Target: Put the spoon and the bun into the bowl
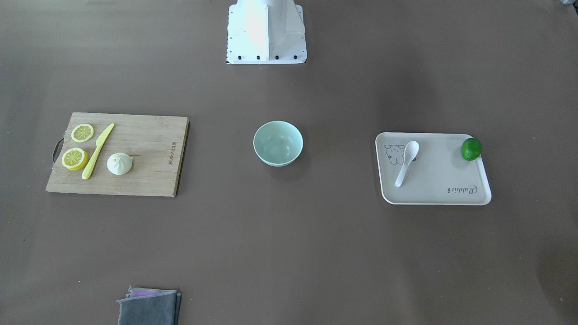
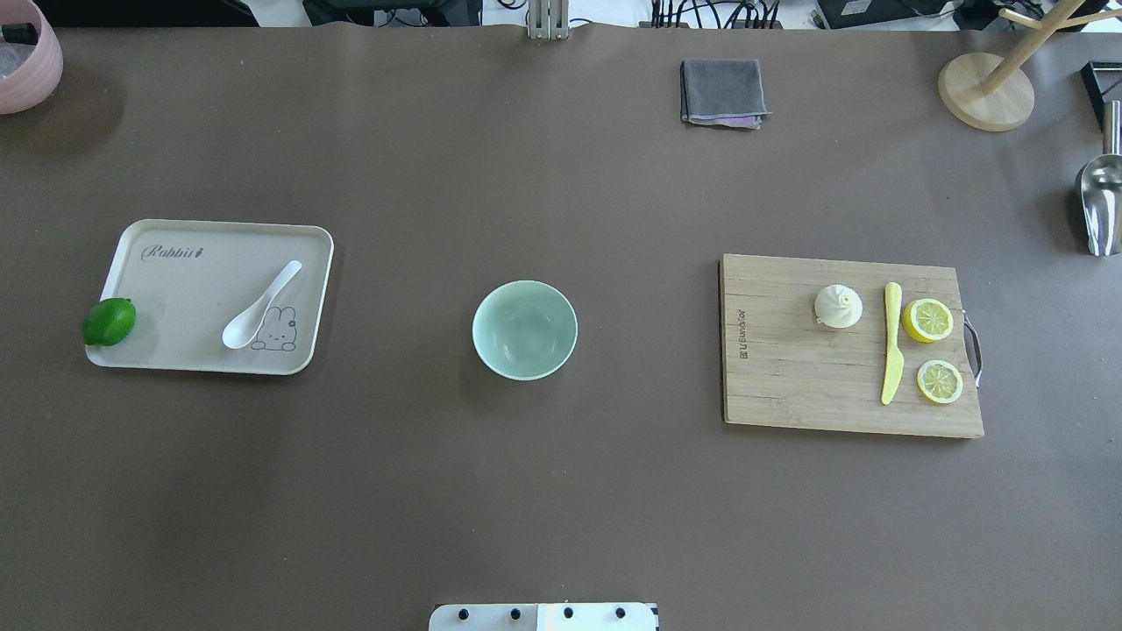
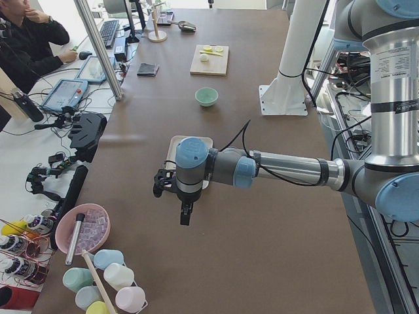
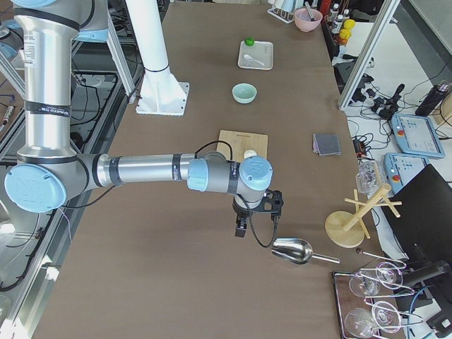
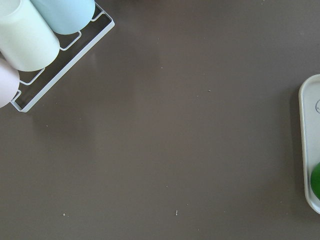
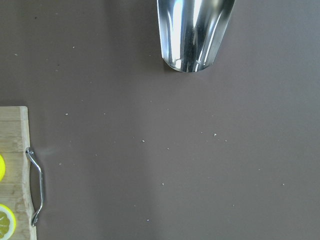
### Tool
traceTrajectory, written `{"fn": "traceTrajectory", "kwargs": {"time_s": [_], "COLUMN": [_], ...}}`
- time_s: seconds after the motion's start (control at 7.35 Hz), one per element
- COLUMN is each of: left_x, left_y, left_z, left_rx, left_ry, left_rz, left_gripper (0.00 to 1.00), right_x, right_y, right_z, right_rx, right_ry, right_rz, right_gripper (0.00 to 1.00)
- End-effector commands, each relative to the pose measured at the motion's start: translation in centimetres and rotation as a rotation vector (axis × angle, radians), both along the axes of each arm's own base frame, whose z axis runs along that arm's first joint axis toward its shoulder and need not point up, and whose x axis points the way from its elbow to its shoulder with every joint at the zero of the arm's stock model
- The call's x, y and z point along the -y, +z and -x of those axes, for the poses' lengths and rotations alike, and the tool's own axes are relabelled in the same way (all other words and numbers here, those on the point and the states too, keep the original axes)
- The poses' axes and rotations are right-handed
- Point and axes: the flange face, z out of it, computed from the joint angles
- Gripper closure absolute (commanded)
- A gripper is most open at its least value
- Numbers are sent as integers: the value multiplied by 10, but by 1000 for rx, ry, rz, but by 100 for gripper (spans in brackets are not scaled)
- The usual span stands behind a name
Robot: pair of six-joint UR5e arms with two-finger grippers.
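Observation:
The white spoon (image 2: pixel 260 305) lies on a pale tray (image 2: pixel 193 289) at the table's left. The white pleated bun (image 2: pixel 838 307) sits on a wooden cutting board (image 2: pixel 789 377) at the right. The mint-green bowl (image 2: pixel 524 329) stands empty in the middle. My left gripper (image 3: pixel 185 219) shows only in the exterior left view, hanging over the table beyond the tray's outer end. My right gripper (image 4: pixel 241 229) shows only in the exterior right view, beyond the board's handle end, near a metal scoop. I cannot tell whether either is open or shut.
A green lime (image 2: pixel 109 321) sits on the tray's edge. A yellow-green knife (image 2: pixel 891 342) and lemon halves (image 2: pixel 927 320) lie on the board. A grey cloth (image 2: pixel 721 92), a metal scoop (image 2: pixel 1100 202), a wooden stand (image 2: pixel 986 92) and a cup rack (image 5: pixel 35 35) stand around the edges.

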Motion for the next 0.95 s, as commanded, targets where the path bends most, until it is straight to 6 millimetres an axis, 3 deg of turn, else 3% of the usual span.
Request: {"fn": "traceTrajectory", "kwargs": {"time_s": [0.0, 0.27, 0.54, 0.68, 0.82], "left_x": [0, 1, 7, 37, 59], "left_y": [0, 3, -9, -40, -70], "left_z": [0, 0, -7, -40, -86], "left_rx": [-2, -1, -10, -15, -31], "left_ry": [0, 1, 15, 64, 128], "left_rz": [0, 4, -23, -68, -105], "left_gripper": [2, 2, 2, 2, 2], "right_x": [0, 0, 2, 4, 8], "right_y": [1, 1, -4, -8, -29], "right_z": [1, 2, 5, 10, 21], "right_rx": [0, 0, 28, 27, 34], "right_ry": [-2, -4, -3, -17, -32], "right_rz": [1, 1, -8, -19, -55], "right_gripper": [0, 0, 0, 0, 0]}}
